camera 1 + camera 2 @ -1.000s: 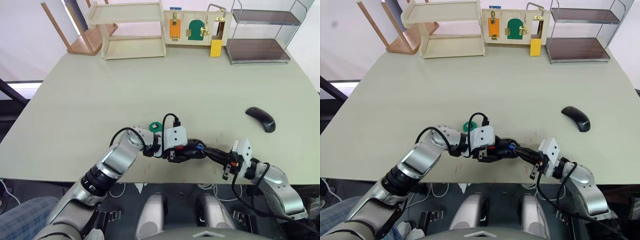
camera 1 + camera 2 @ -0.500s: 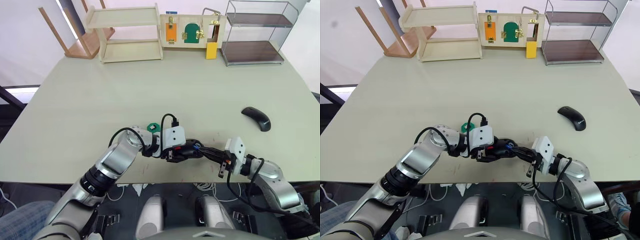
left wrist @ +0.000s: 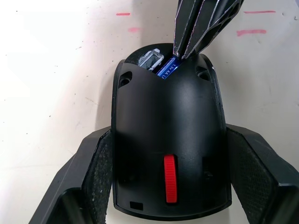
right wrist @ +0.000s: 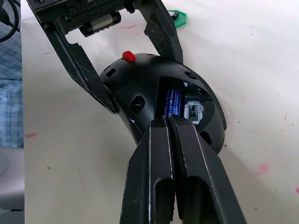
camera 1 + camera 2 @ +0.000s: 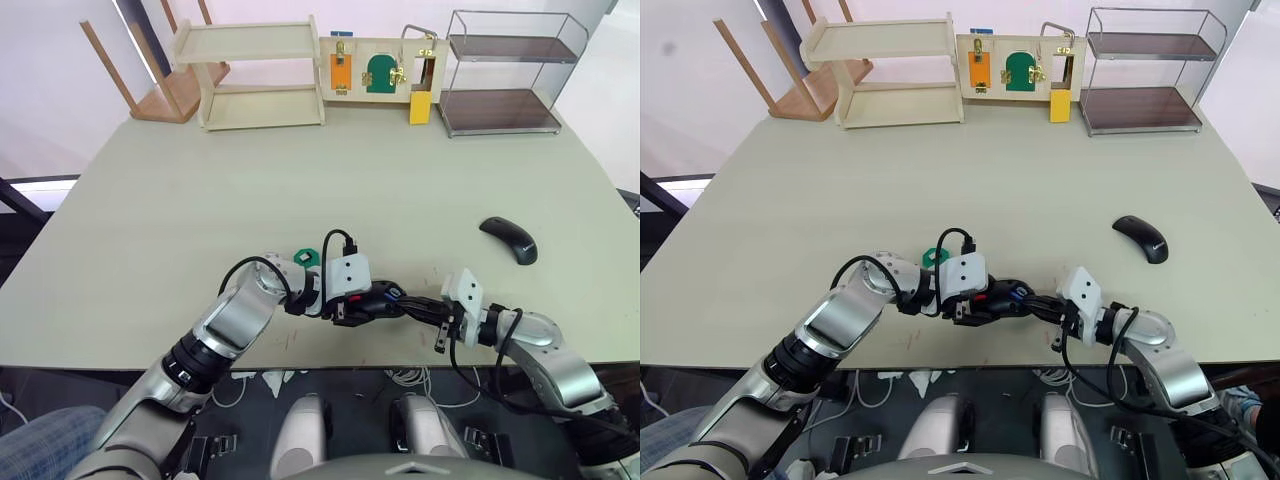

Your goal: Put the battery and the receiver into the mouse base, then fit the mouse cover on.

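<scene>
My left gripper (image 5: pixel 366 303) is shut on the black mouse base (image 3: pixel 169 135), one finger on each side, near the table's front edge. The base shows a red part (image 3: pixel 170 185). In its open compartment lies the blue battery (image 4: pixel 172 102), with an empty slot beside it. My right gripper (image 4: pixel 167 122) is shut with nothing between its fingers. Its tips point into the compartment at the battery's end. The glossy black mouse cover (image 5: pixel 508 240) lies apart on the table to the right.
A flat green tray (image 5: pixel 307 257) sits just behind my left wrist. Along the far edge stand a wooden shelf (image 5: pixel 262 75), a latch board (image 5: pixel 375 72) and a wire rack (image 5: pixel 500 72). The table's front edge (image 5: pixel 330 352) runs just below both grippers.
The camera has shifted a little. My right wrist has turned a little, its shut tips staying at the compartment. The left gripper still holds the base.
</scene>
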`<move>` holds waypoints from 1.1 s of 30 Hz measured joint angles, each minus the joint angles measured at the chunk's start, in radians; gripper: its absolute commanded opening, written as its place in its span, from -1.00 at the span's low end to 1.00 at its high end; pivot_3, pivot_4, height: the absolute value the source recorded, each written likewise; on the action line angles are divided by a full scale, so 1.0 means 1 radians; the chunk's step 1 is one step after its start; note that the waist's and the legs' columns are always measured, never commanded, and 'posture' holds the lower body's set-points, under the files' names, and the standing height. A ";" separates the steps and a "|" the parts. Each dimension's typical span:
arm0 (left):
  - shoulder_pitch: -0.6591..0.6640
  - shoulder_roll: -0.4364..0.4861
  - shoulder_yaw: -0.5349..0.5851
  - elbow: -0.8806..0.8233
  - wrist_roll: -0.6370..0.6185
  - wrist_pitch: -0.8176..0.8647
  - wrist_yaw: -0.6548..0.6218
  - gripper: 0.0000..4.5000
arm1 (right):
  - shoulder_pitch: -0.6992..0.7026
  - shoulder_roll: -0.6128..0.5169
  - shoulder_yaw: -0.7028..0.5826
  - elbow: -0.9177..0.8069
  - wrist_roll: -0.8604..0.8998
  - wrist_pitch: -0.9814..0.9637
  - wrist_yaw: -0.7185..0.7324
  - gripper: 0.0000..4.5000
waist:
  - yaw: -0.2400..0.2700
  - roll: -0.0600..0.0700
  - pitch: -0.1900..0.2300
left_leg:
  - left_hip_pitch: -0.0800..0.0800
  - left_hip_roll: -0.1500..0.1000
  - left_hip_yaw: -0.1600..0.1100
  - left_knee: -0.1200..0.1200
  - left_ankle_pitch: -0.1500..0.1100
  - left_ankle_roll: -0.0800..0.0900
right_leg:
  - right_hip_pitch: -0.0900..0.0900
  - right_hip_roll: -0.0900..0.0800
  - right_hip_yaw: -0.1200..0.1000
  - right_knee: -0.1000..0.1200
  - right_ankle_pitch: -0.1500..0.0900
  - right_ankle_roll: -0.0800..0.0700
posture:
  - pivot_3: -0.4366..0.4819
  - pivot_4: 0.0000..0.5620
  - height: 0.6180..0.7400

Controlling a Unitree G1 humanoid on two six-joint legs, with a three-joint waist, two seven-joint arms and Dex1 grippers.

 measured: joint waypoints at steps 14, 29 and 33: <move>0.000 -0.003 -0.002 -0.004 -0.003 -0.009 0.001 0.31 | 0.027 -0.002 -0.038 0.003 0.030 -0.064 0.013 -0.97 | 0.002 0.003 0.002 | -0.003 0.000 0.000 0.000 0.000 0.000 | -0.001 -0.001 0.000 -0.002 0.000 0.000 | -0.05 -0.47 1.00; -0.017 -0.010 -0.010 0.007 -0.003 -0.029 -0.012 0.31 | 0.145 -0.123 -0.334 0.035 0.227 -0.181 0.271 0.69 | 0.021 0.008 0.009 | -0.007 -0.001 0.002 -0.001 0.000 0.000 | -0.004 -0.001 0.000 -0.003 0.000 0.000 | -0.05 -0.47 1.00; -0.021 -0.011 -0.011 0.015 -0.003 -0.034 -0.015 0.31 | 0.157 -0.156 -0.376 0.080 0.257 -0.195 0.362 0.99 | 0.022 0.008 0.010 | -0.006 -0.001 0.002 -0.001 0.000 0.000 | -0.004 -0.001 0.000 -0.003 0.000 0.000 | -0.05 -0.47 1.00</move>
